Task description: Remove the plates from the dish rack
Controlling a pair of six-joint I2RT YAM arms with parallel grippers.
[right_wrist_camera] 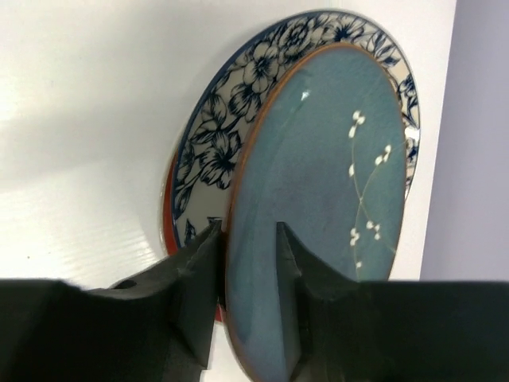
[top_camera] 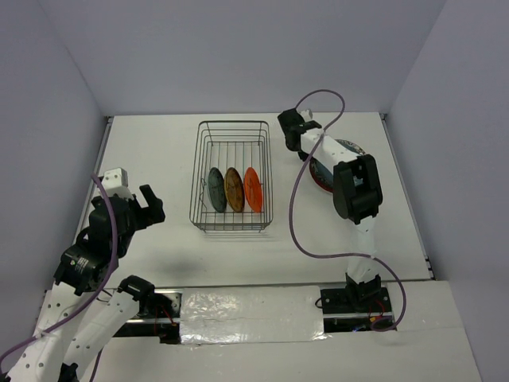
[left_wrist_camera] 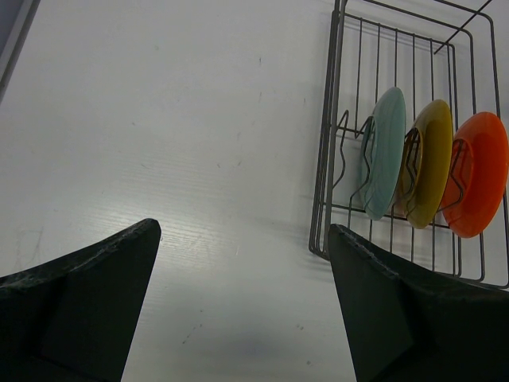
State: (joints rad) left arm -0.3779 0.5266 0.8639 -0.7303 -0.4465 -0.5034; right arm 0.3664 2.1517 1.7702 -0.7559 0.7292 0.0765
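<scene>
Where the right arm (top_camera: 354, 191) half hid the plate stack (top_camera: 320, 181) from above, the wrist view showed the right gripper (right_wrist_camera: 246, 235) straddling the edge of the orange-rimmed teal plate (right_wrist_camera: 318, 199); pinched or slack, undecided. Left gripper (left_wrist_camera: 244, 229) spread wide, empty. Dish rack (top_camera: 232, 151) ran lengthwise away from the arms, three plates (top_camera: 234, 189) on edge crosswise.

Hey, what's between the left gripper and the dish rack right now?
Only bare white table. In the left wrist view, that empty stretch runs from the left gripper to the dish rack; the top view agrees.
</scene>
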